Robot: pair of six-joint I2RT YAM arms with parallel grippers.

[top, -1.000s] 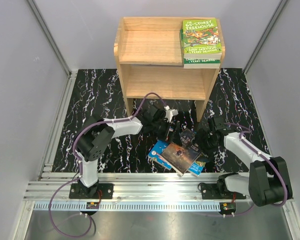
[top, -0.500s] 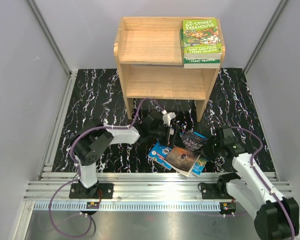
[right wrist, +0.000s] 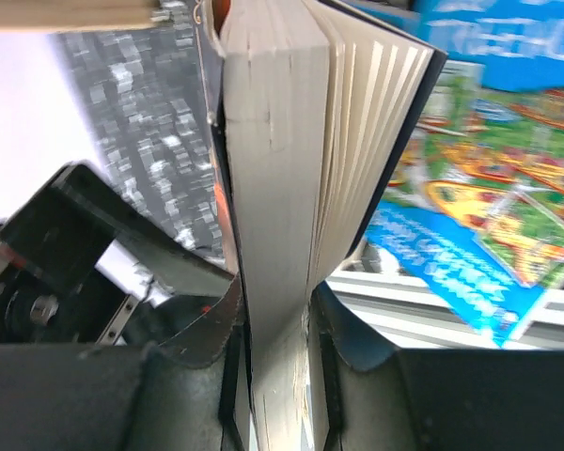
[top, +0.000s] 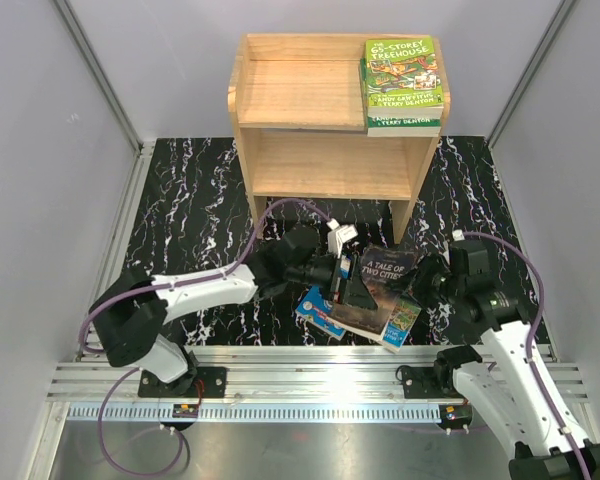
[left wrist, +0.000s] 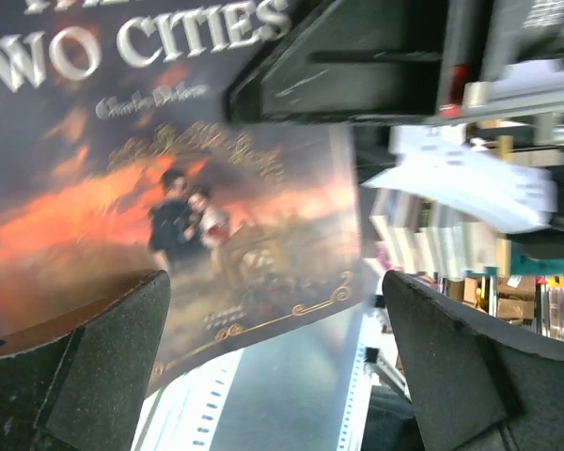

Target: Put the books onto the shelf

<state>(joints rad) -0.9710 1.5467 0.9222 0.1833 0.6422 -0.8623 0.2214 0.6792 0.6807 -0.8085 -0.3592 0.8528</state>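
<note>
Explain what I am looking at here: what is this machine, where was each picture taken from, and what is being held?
These are two small robot arms bolted at the near edge of a black marbled table. The overhead view looks down from behind them, with the left arm on the left and the right arm on the right. The other two views come from a camera on each wrist, looking along its own fingers. At the back stands a wooden shelf with a green Treehouse book lying on its top. The right gripper is clamped on the page edge of A Tale of Two Cities, holding it tilted over two blue cartoon books that lie on the table. The left gripper is open beside that book's cover and holds nothing.
</note>
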